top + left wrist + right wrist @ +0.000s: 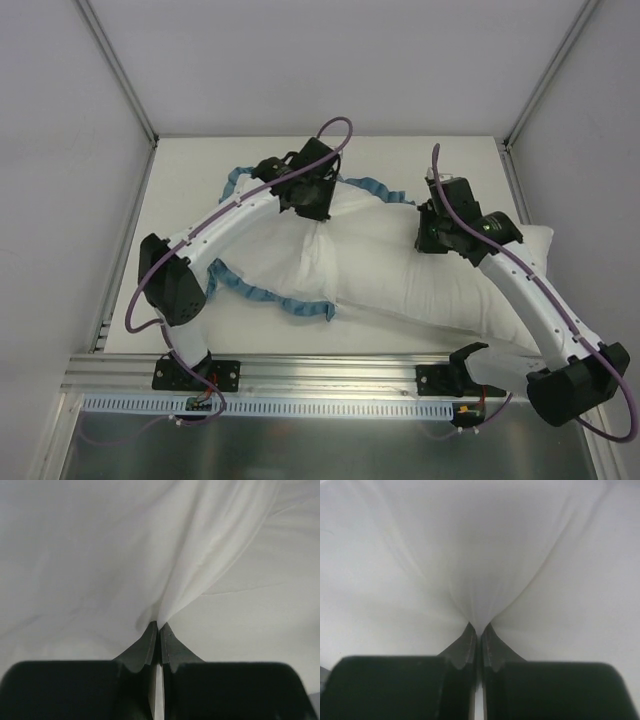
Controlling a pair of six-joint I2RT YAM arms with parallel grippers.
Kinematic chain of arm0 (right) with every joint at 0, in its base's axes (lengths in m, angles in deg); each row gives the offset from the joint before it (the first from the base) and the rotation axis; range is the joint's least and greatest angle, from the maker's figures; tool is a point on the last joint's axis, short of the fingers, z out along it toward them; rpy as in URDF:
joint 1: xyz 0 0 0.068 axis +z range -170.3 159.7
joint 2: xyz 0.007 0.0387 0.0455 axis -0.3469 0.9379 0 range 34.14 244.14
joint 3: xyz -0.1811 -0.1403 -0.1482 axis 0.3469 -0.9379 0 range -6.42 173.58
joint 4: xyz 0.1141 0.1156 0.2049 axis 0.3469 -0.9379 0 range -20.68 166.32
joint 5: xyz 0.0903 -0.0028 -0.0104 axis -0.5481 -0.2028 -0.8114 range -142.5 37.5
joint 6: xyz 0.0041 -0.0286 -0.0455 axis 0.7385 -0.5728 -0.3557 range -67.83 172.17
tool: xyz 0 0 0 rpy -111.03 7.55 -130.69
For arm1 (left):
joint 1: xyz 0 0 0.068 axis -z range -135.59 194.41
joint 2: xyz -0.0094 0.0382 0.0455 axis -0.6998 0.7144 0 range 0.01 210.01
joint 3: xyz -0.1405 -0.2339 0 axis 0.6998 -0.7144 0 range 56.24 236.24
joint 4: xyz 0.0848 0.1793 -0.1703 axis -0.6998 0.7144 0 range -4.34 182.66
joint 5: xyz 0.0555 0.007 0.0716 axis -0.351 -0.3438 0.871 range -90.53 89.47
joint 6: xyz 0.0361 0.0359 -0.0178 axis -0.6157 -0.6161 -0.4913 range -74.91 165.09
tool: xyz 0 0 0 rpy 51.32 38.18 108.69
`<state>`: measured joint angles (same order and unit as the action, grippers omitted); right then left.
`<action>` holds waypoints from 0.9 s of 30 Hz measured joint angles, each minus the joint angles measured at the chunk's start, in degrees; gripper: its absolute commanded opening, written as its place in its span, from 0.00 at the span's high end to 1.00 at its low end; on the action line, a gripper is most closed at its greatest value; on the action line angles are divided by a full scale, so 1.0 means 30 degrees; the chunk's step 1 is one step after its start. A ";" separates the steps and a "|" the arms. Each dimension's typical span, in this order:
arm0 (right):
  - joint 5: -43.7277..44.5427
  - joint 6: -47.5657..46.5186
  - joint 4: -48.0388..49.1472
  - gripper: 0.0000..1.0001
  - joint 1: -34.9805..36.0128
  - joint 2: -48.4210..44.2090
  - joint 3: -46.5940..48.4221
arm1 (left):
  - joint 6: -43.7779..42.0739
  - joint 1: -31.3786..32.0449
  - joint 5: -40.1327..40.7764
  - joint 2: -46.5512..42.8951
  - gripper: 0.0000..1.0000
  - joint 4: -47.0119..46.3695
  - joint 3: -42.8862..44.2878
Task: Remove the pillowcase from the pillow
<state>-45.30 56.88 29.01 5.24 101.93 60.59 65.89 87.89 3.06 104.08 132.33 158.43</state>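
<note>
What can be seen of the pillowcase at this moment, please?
The pillowcase is limp cloth with its plain white side out and a teal ruffled edge showing along its far and near-left borders. No print is visible. It lies crumpled on the left-centre of the table and seems to cover the left part of the pillow. The left gripper, shut, pinches a fold of its white cloth.
</note>
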 measured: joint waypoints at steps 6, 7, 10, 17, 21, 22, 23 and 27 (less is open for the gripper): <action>-0.0095 -0.0262 -0.0291 0.99 -0.0736 -0.2106 0.0641 | 0.0612 -0.4153 -0.0583 -0.2710 1.00 -0.0073 -0.2142; -0.0299 -0.0240 -0.0168 0.99 -0.0852 -0.2412 0.0721 | 0.0845 -0.4911 -0.0976 -0.3038 1.00 -0.0044 -0.2433; -0.1275 -0.0153 0.0270 0.99 -0.0984 -0.3038 0.0721 | 0.1537 -0.7519 -0.2922 -0.4051 1.00 -0.0117 -0.3424; -0.2331 0.0117 0.0685 0.99 -0.1129 -0.3228 0.0175 | 0.1931 -0.8903 -0.4707 -0.5595 1.00 0.0102 -0.4612; -0.2499 0.0153 0.0678 0.99 -0.1209 -0.3300 0.0153 | 0.1931 -0.8925 -0.4707 -0.5778 1.00 0.0109 -0.5071; -0.2535 0.0153 0.0678 0.99 -0.1231 -0.3337 0.0146 | 0.1938 -0.9020 -0.4736 -0.5821 1.00 0.0095 -0.5209; -0.2594 0.0160 0.0685 0.99 -0.1246 -0.3373 0.0131 | 0.1953 -0.9136 -0.4867 -0.5865 1.00 0.0095 -0.5319; -0.2841 0.0299 0.0678 0.99 -0.1581 -0.3439 -0.0007 | 0.2025 -1.0433 -0.6339 -0.5945 1.00 0.0066 -0.5843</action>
<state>-53.83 57.77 31.05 0.50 91.62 60.57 71.96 56.59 -15.95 86.25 132.53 140.90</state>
